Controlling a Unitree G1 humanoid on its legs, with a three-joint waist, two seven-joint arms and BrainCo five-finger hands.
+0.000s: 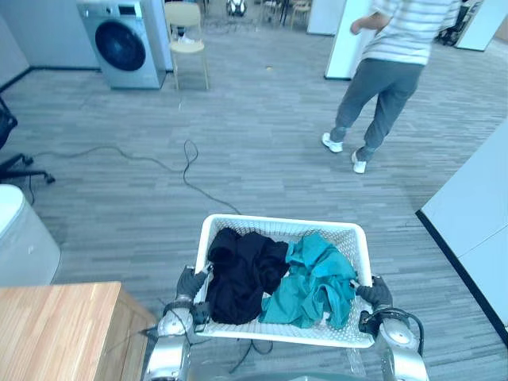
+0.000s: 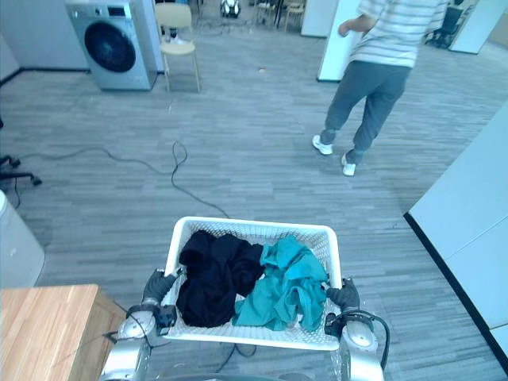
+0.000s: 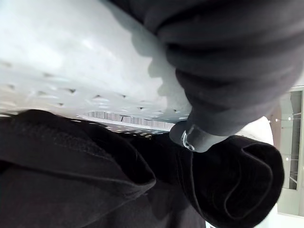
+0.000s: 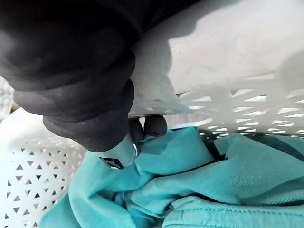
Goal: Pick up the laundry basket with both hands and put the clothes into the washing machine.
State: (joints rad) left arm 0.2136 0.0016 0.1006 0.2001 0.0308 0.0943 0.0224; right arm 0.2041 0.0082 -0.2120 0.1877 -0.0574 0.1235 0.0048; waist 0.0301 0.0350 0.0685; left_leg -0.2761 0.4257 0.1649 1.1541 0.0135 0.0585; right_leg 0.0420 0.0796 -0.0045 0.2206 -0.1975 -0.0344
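While the white perforated plastic laundry basket [image 1: 282, 223] lies crosswise before the robot, long axis side to side, the left hand [image 1: 190, 283] clamps its left short end and the right hand [image 1: 375, 294] its right, fingers hooked over the rim. Inside, a crumpled black garment [image 1: 242, 274] fills the left half, a teal garment [image 1: 317, 282] the right. From the basket, the grey front-loading washing machine [image 1: 123, 44] stands well apart, ahead and leftward; its round door looks closed.

clothes [image 1: 278, 278] in basket [image 1: 238, 225], washing machine [image 1: 123, 44] far ahead left, person [image 1: 389, 71] ahead right
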